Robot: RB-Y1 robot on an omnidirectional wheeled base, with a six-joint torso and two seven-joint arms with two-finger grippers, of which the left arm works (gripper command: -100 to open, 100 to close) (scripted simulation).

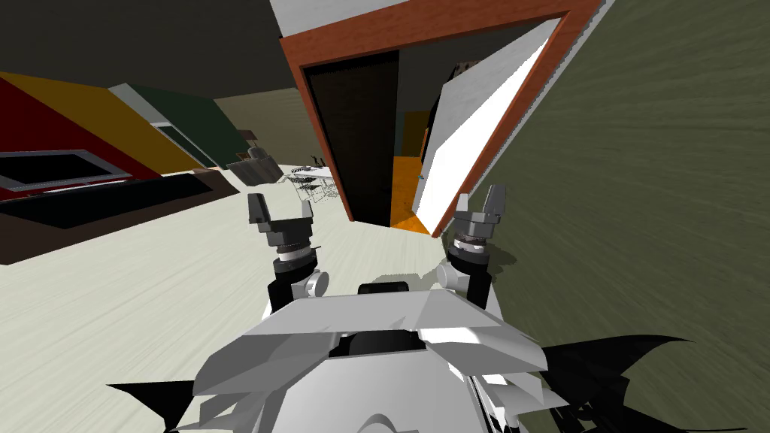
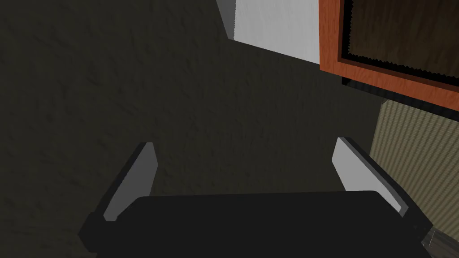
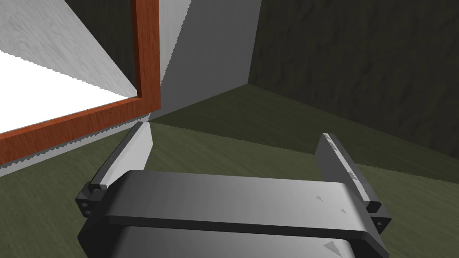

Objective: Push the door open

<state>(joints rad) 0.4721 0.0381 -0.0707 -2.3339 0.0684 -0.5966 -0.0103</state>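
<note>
Both grippers sit just above my chest: the left gripper point(image 1: 282, 207) over the pale floor point(image 1: 150, 286), the right gripper point(image 1: 481, 201) near the green wall point(image 1: 639, 188). Each has its jaws released, spread wide with nothing between them, as both wrist views show plainly.

Ahead stands the red-brown frame point(image 1: 428, 21). The door point(image 1: 481, 128), a white panel, hangs at the frame's right side and is swung away from me into the space beyond, angled well off the frame's plane. Between its free edge and a dark panel point(image 1: 361, 135) at the frame's left lies a gap, and through it shows an orange floor point(image 1: 406, 180).

Neither gripper touches the door; the right one is the nearer, close to the frame's foot but apart from the panel.

My reading is that the push is still to be made on the dark panel — the white door is open, though I cannot tell whether it is at full swing. What may be left is widening the gap, which would mean moving forward and bringing the left gripper against the dark panel.
</note>
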